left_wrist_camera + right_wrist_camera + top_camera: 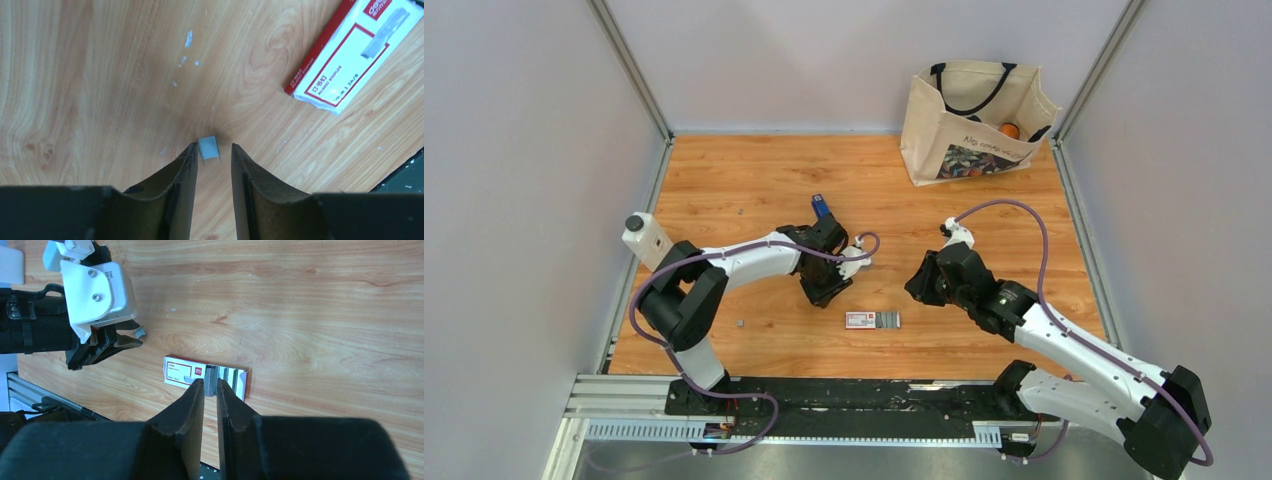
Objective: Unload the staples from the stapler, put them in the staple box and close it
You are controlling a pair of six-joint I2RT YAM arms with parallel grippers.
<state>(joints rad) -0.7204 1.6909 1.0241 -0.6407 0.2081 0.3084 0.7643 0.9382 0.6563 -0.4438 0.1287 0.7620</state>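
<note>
Grey staples point(208, 148), a short strip, lie on the wood just ahead of the left gripper point(212, 150), whose fingers stand slightly apart and hold nothing. Outward, the white-and-red box point(873, 320) rests near the table's point(724, 180) near edge. The blue stapler point(821, 207) sits mid-table behind the left arm. The right gripper point(210, 386) hovers nearly closed, empty. The strip looks already out; the next move probably needs a careful pinch.

Staples point(208, 148) between left gripper point(212, 151) fingertips
</note>
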